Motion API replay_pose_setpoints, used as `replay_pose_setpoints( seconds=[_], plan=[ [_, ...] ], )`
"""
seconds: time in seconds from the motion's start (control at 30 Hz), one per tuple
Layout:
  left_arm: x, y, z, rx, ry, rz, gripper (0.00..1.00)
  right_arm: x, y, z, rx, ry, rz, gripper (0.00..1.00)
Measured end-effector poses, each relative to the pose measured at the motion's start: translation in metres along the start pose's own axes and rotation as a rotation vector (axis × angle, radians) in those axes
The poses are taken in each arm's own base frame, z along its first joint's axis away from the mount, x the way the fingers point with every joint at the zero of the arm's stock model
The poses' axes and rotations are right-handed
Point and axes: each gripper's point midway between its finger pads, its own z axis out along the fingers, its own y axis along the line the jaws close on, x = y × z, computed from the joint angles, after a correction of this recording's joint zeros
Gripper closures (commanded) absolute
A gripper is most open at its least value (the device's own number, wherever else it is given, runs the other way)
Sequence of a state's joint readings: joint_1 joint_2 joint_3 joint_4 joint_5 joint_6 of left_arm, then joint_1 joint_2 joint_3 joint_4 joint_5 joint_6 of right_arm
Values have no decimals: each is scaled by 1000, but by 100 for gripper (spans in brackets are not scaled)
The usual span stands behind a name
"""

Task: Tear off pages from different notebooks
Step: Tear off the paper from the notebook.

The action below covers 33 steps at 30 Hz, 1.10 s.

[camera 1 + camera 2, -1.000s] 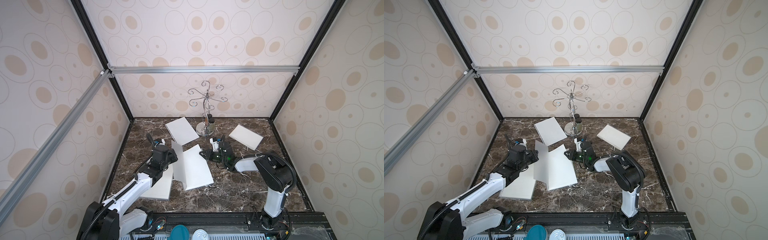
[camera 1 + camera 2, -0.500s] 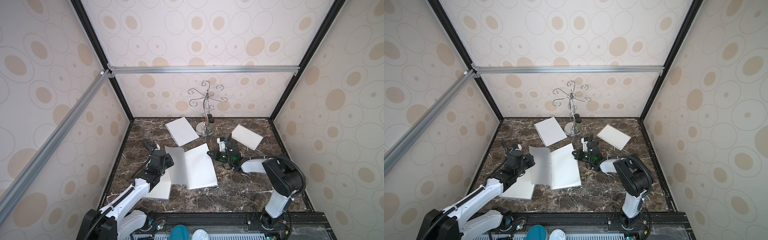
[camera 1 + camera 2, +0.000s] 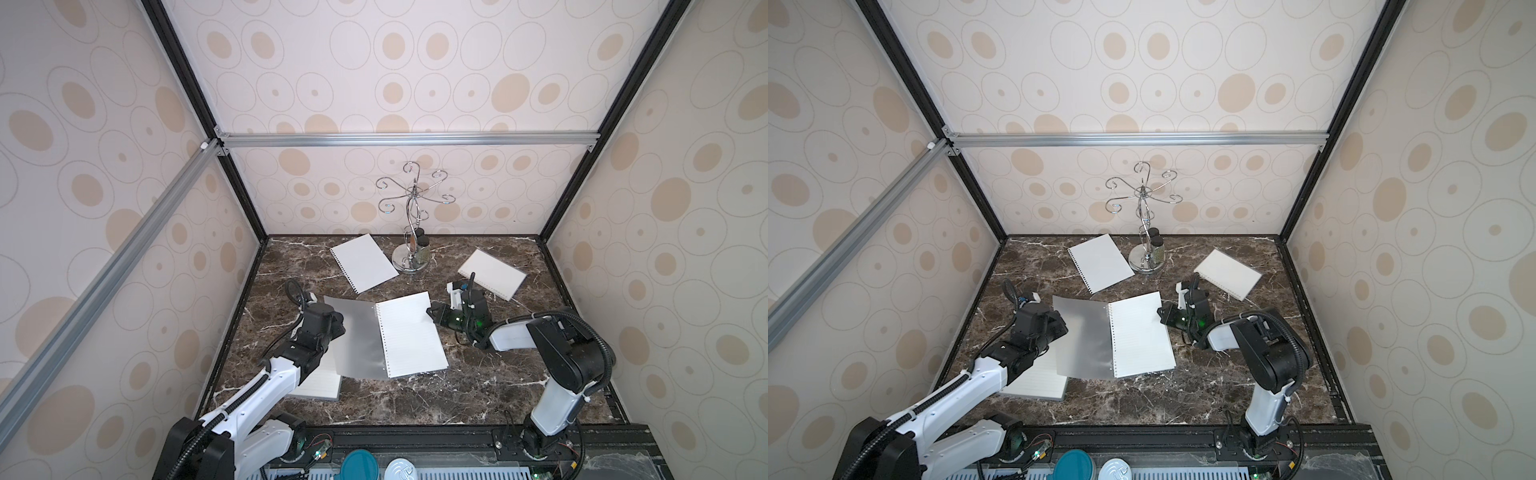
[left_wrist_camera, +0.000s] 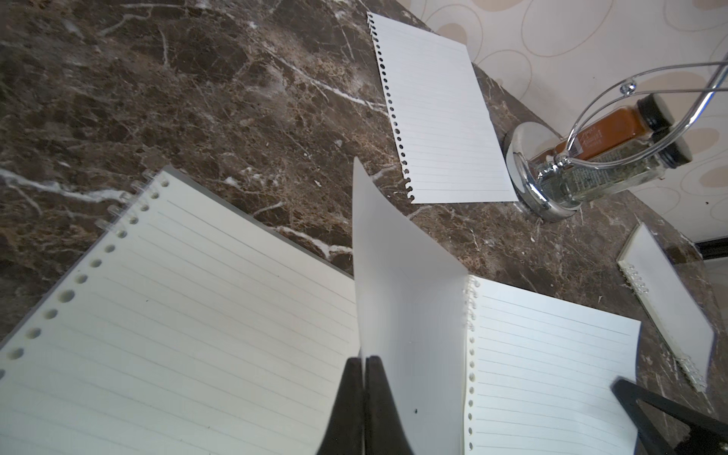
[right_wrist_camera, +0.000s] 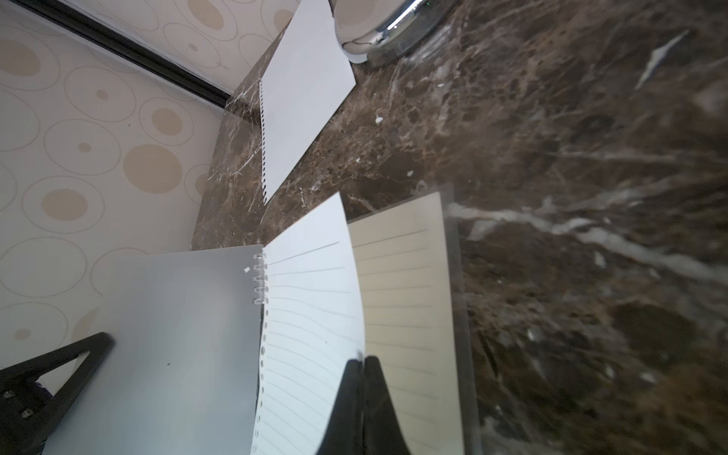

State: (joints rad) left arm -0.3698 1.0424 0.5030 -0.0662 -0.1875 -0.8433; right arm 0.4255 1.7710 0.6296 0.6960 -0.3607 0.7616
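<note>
An open notebook [image 3: 409,334] lies mid-table in both top views. My left gripper [image 3: 338,322] is shut on the outer edge of its grey cover [image 4: 405,295], which is folded out to the left; the left gripper [image 4: 364,360] pinches it between closed fingers. My right gripper [image 3: 430,313] is shut on the free edge of the top lined page [image 5: 315,315], lifting it off the pad [image 5: 405,299] below; the right gripper [image 5: 364,360] shows closed fingers. A second notebook [image 3: 318,382] lies under my left arm. A third notebook [image 3: 492,274] lies back right. One loose page [image 3: 363,262] lies at the back.
A chrome hook stand [image 3: 411,232] with two spice jars [image 3: 422,245] at its base stands at the back centre, between the loose page and the back-right notebook. Patterned walls close in the dark marble table [image 3: 415,399] on three sides.
The grey cover has swung from upright to leaning out to the left with my left gripper. My right gripper moved right and closed on the page edge; the notebook slid slightly right.
</note>
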Motion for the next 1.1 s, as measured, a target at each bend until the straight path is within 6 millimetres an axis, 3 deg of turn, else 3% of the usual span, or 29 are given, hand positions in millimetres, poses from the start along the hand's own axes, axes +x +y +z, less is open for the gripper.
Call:
replay_pose_setpoints(
  seconds=[0.43, 1.1],
  plan=[
    [16, 16, 4, -23, 34, 2, 100, 3, -19, -14, -4, -30, 51, 100],
    [17, 2, 0, 80, 56, -26, 100, 11, -40, -29, 20, -58, 81, 100]
  ],
)
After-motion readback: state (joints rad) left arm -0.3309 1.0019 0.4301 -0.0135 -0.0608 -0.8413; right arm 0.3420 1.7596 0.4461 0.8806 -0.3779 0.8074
